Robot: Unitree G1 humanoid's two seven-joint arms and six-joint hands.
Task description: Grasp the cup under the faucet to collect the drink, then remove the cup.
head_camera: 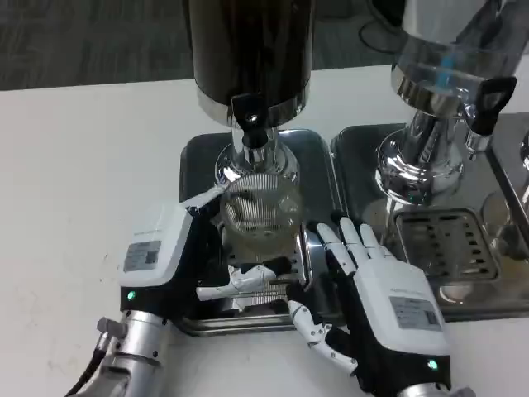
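**Ana:** White tabletop [74,165] fills the near part of the head view, with grey carpet behind it. What stands on it?

**Ben:** Two shiny steel drip trays side by side. On the left tray [197,157] stands a dark cylindrical drink dispenser [248,50] on a chrome pedestal, with a black-handled faucet [248,116] at its front. On the right tray [364,149] is a second dispenser with a clear, chrome-banded body [450,58] and its own black tap lever [492,99]; a slotted grate [450,240] lies in front of it.

**Ana:** And the cup?

**Ben:** A clear glass cup [260,207] is on the left tray, directly below the black-handled faucet. It is tipped, long axis leaning towards the robot. Its walls are ribbed, and the drain grate beneath it is slotted.

**Ana:** How does the left hand [169,256] lie?

**Ben:** Its white back faces up at the cup's left side. One white finger reaches along the cup's upper left edge, and the thumb reaches across the tray in front of the cup. It looks wrapped around the cup, touching it.

**Ana:** The right hand [372,298]?

**Ben:** It hovers just right of the cup, above the rims where the two trays meet, fingers spread and pointing away from the robot, thumb out towards the left hand's fingers. It holds nothing.

**Ana:** Any liquid in the cup?

**Ben:** I cannot tell; the glass is too clear and its walls are ribbed.
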